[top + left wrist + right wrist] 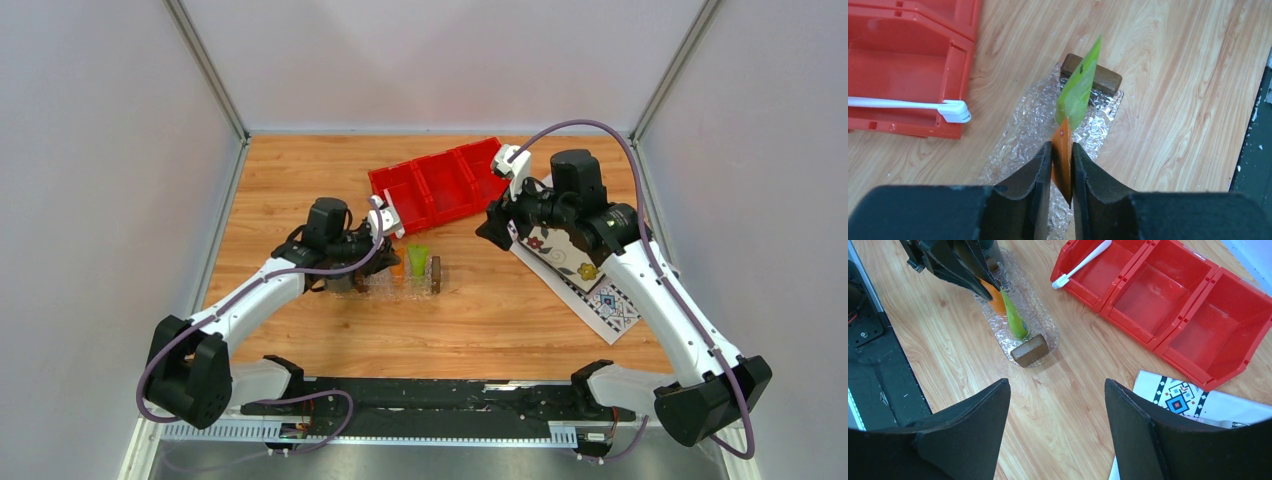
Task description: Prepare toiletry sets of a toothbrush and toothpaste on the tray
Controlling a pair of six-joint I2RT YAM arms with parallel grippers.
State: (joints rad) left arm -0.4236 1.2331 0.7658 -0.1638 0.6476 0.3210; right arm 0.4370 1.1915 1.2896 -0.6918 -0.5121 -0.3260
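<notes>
While setting orange toothpaste tube (1062,150) on clear tray (1018,135): left fingers (1033,190) hugging it (gripping or freed, cannot tell), right fingers (973,430) wide, empty. Next: white toothbrush (908,104) from red bin (898,65).

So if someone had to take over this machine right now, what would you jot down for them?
The left end effector: fingers close on either side of the orange toothpaste tube over the clear tray; gripping or not, I can't tell.
The right end effector: open, empty, above the table.
The lime green toothpaste tube: on the tray, tilted.
The white toothbrush: in the end compartment of the red bin, head at the rim.
Done: green tube placed.
Left: settle the orange tube, bring the toothbrush over.
</notes>
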